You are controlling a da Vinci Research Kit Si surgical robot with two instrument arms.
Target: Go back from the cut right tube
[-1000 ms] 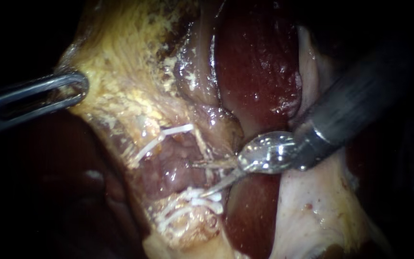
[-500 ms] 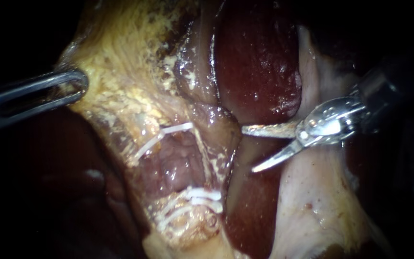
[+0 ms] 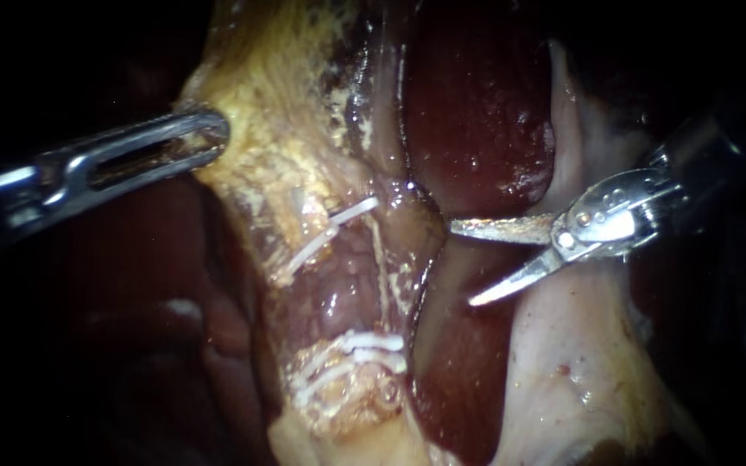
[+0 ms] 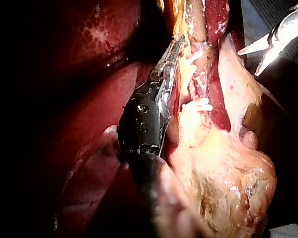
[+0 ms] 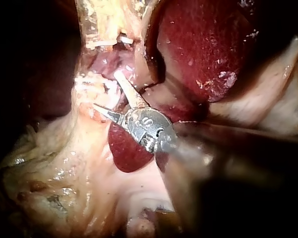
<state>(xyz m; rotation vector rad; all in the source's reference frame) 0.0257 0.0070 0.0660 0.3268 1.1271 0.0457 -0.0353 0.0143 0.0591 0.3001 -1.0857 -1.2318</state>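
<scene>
Dark surround, endoscope close on tissue. Liver (image 3: pixel 477 112), deep red, fills 12 to 1 o'clock. Yellow fatty tissue (image 3: pixel 278 164) runs from 11 down to 6. Left instrument (image 3: pixel 209 140) enters from 9, jaws clamped on that tissue's edge at 10. Right instrument (image 3: pixel 464 264) enters from 3, blades apart, holding nothing, just clear of the right tube (image 3: pixel 382 267) at centre. White clips (image 3: pixel 338 223) sit at its 12 and 6.
</scene>
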